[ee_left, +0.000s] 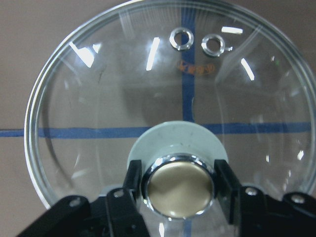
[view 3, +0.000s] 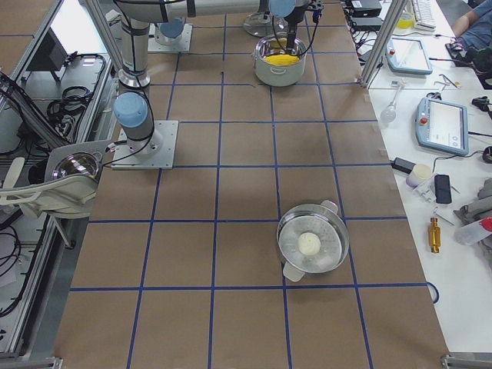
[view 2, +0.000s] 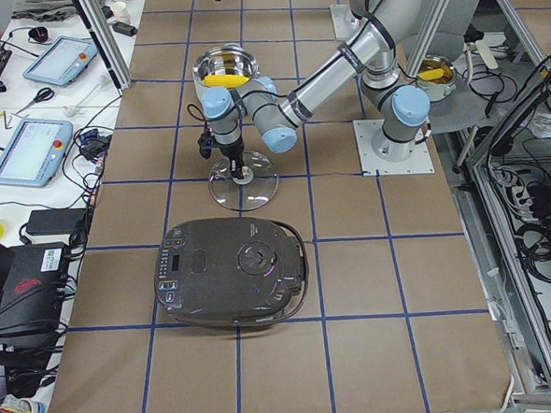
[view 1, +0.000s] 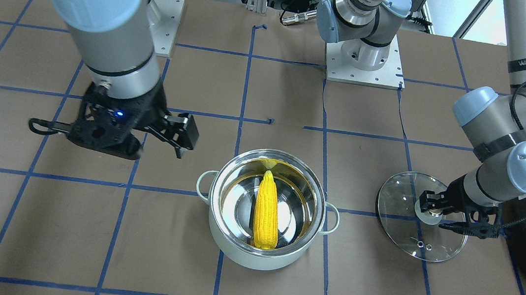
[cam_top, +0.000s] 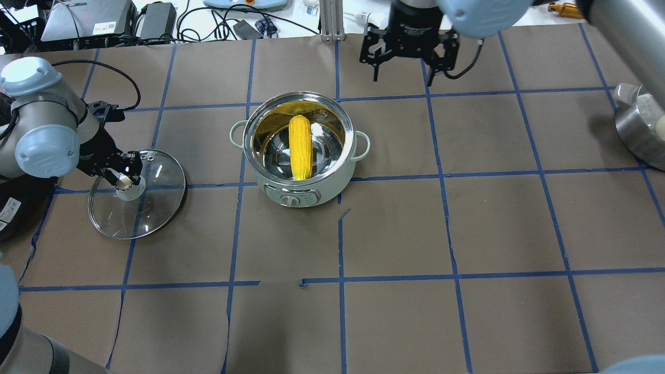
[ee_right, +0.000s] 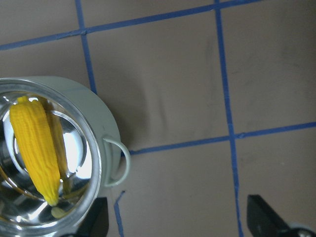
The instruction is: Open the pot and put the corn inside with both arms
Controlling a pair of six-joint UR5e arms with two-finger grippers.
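Observation:
The pale mint-green pot stands open in the middle of the table. The yellow corn lies inside it on the steel bottom; it also shows in the overhead view and the right wrist view. The clear glass lid lies flat on the table to the robot's left of the pot. My left gripper is opening around the lid's knob, with a finger on each side. My right gripper is open and empty, raised beyond the pot's far right side.
A large black appliance sits on the table beyond the lid, close to the left arm. A steel bowl with a white lump in it stands far off on the robot's right. Brown paper with blue tape lines covers the table.

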